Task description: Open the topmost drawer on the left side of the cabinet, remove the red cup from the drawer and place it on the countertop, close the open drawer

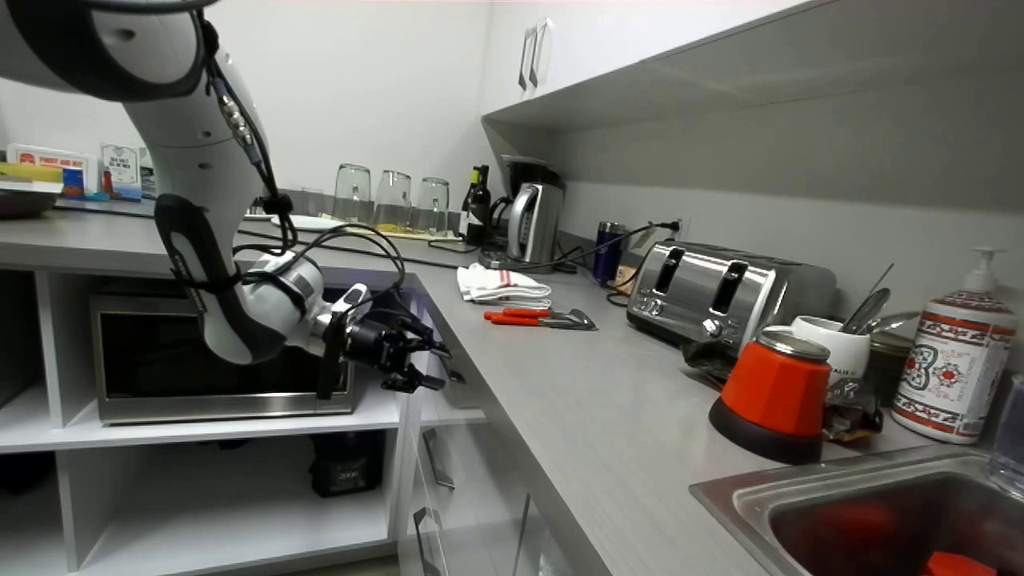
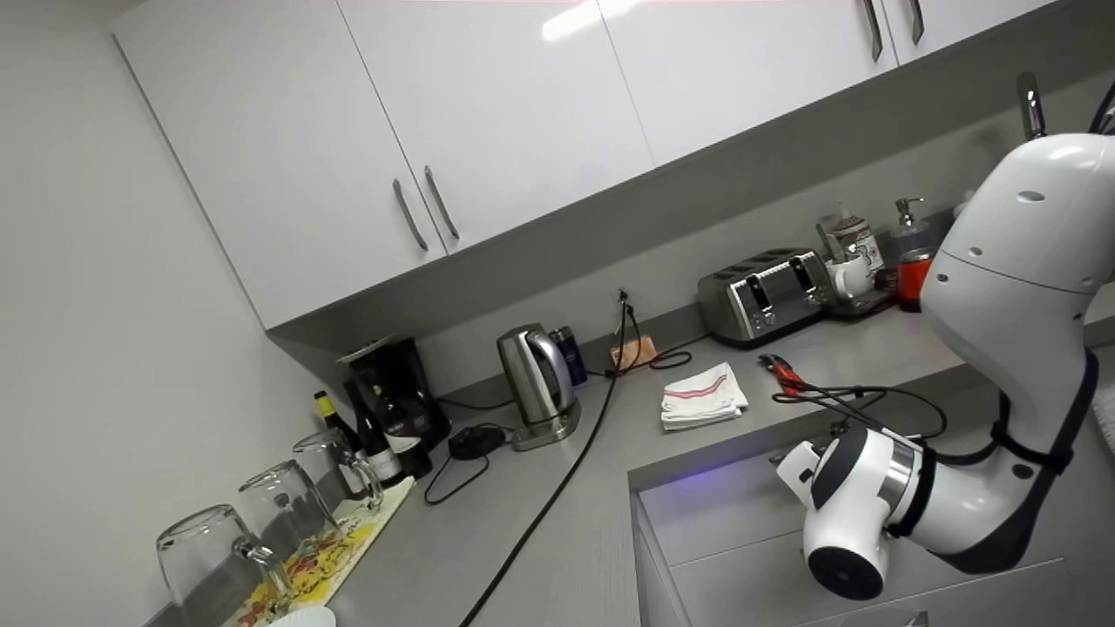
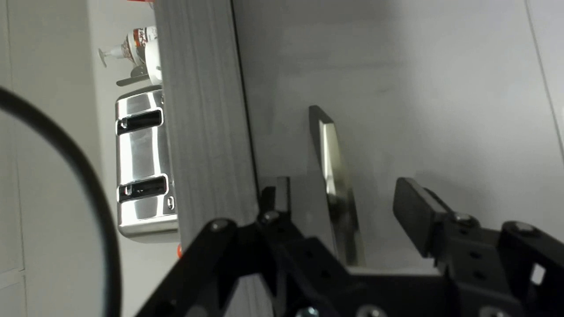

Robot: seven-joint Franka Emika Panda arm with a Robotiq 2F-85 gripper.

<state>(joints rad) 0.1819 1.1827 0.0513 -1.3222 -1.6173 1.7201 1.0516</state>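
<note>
The topmost drawer (image 3: 396,110) is a flat white front just under the countertop edge (image 3: 200,110), and it looks shut. It also shows in an exterior view (image 2: 723,509). Its silver bar handle (image 3: 337,180) runs between my gripper's fingers. My gripper (image 3: 341,200) is open, one finger on the countertop side of the handle and one on the far side, with a gap to each. In an exterior view the gripper (image 1: 438,366) is beside the front, below countertop level. More white fronts of the cabinet (image 1: 480,472) lie below. The red cup does not show.
On the countertop are red-handled tongs (image 1: 528,318), a folded towel (image 1: 502,286), a toaster (image 1: 728,296) and a red-orange vessel (image 1: 772,392). A steel sink (image 1: 720,488) holds a red thing (image 1: 956,565). A microwave (image 1: 224,360) stands in a shelf bay behind the arm.
</note>
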